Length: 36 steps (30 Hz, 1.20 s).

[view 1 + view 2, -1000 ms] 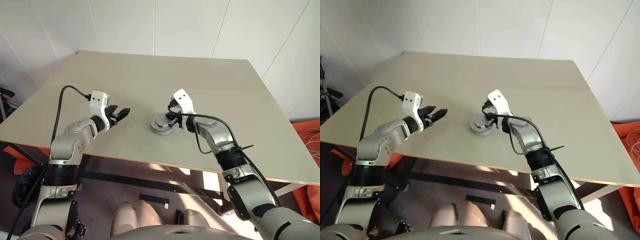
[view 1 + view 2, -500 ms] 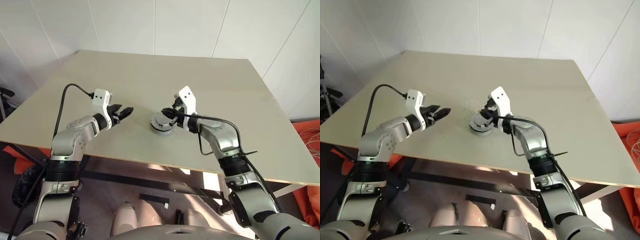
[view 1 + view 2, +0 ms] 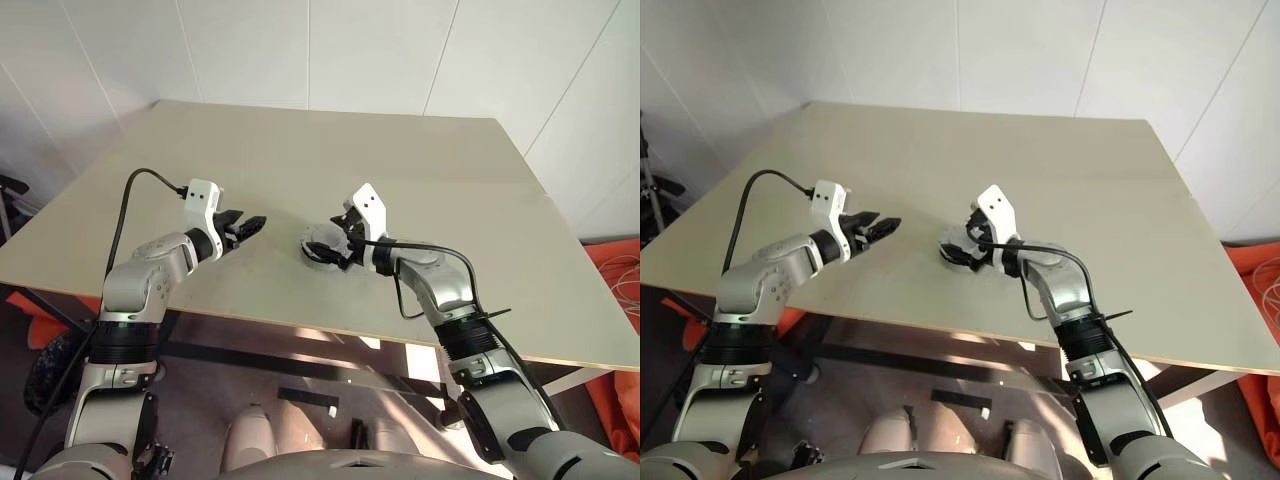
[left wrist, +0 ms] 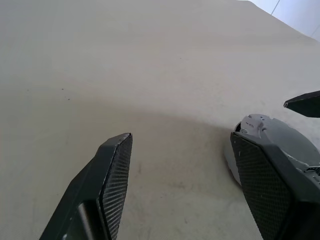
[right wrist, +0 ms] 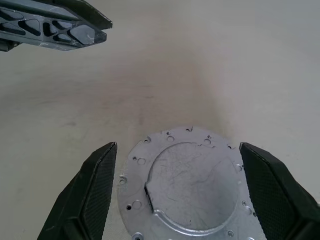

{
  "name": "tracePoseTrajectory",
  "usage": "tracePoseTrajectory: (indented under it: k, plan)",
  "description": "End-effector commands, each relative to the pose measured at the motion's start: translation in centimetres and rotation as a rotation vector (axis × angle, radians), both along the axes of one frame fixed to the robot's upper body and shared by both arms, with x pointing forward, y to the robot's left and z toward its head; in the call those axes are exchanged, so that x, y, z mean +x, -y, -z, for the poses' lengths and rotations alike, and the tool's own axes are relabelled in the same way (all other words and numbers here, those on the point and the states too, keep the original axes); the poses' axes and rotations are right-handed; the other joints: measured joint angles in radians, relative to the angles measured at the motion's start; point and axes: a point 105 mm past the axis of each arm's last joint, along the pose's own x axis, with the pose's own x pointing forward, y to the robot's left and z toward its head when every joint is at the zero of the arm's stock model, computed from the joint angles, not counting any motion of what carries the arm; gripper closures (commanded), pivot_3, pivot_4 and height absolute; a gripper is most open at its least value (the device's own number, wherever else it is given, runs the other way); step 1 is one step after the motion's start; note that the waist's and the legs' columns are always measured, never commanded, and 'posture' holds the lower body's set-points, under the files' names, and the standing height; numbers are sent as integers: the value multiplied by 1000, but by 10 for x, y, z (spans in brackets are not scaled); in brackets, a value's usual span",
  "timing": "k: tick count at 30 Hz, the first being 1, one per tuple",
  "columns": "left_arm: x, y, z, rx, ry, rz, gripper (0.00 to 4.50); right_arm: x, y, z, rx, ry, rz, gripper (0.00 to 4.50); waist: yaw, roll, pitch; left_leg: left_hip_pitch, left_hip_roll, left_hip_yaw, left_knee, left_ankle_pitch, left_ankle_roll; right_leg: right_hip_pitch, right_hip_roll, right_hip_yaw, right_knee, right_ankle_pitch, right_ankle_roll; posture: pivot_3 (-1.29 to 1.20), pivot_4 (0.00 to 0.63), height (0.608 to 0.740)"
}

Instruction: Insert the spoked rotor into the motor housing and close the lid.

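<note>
Since a second ago the right gripper [image 5: 177,187] has let go: its black fingers, then closed on the round assembly, now stand wide apart on either side of it, and the hand has drawn slightly back toward the near edge. The round, flat, silvery-grey metal lid [image 5: 186,186], dotted with small holes around a raised centre plate, lies face-up and level on the beige table [image 3: 400,170] near its middle, its axis vertical. To its left, well apart, the left gripper [image 3: 245,225] hovers with jaws apart, empty.
</note>
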Motion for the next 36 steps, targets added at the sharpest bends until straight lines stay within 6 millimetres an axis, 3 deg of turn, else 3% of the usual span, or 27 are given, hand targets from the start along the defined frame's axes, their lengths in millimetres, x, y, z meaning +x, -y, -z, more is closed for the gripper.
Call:
tracePoseTrajectory:
  k: [1,8,18,23,36]
  plan:
    - [1,-2,-16,13,63,2,1197,10,-2,-10,1,49,27,44,0,0,0,0,0,0,0,0,0,0,0,0,0,0,0,0,0,740]
    - [0,-3,-17,19,63,1,1197,14,-4,3,-12,24,36,44,-1,0,0,0,0,0,0,0,0,0,0,0,0,0,0,0,0,740]
    - [1,-5,-18,25,62,-6,1197,15,-1,6,-11,23,56,44,-1,0,0,-1,0,0,0,0,0,-1,0,0,0,0,0,0,0,740]
    - [2,-5,-18,26,62,-5,1197,15,0,8,-10,25,63,1278,0,0,0,-1,0,0,0,0,0,0,0,0,0,0,0,0,0,740]
    - [4,-10,-19,30,65,-19,1197,10,4,12,-40,9,16,1298,1,0,0,-1,0,0,-1,0,1,0,0,0,-2,-1,1,0,0,740]
